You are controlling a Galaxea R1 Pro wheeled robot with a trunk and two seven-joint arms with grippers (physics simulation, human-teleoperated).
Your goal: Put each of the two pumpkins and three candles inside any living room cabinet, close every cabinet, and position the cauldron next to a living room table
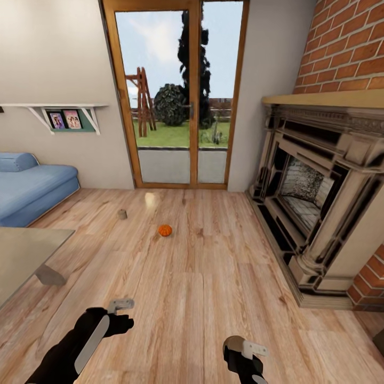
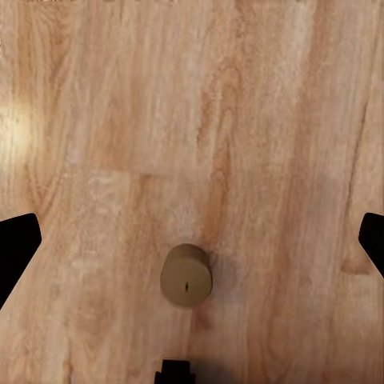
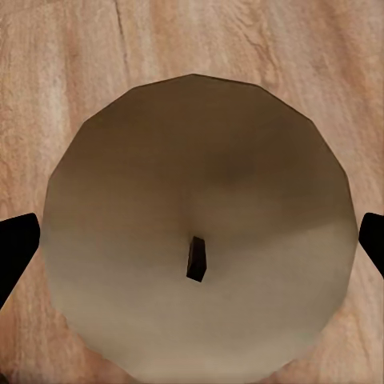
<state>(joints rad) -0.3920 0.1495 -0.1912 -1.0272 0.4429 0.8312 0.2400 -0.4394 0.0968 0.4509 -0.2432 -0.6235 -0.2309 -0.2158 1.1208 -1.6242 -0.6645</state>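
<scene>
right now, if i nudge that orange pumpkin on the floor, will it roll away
Probably: the pumpkin looks round and sits on the smooth wooden floor, so it may roll. It looks small, so it is likely light.

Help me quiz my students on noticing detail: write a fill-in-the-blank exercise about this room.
1. The pumpkin lies on the wooden ___.
2. The sofa by the wall is ___ in colour.
3. The wall above the fireplace is built of red ___.
4. In the left wrist view, the candle stands on the ___.
Missing words: floor; blue; brick; floor.
</scene>
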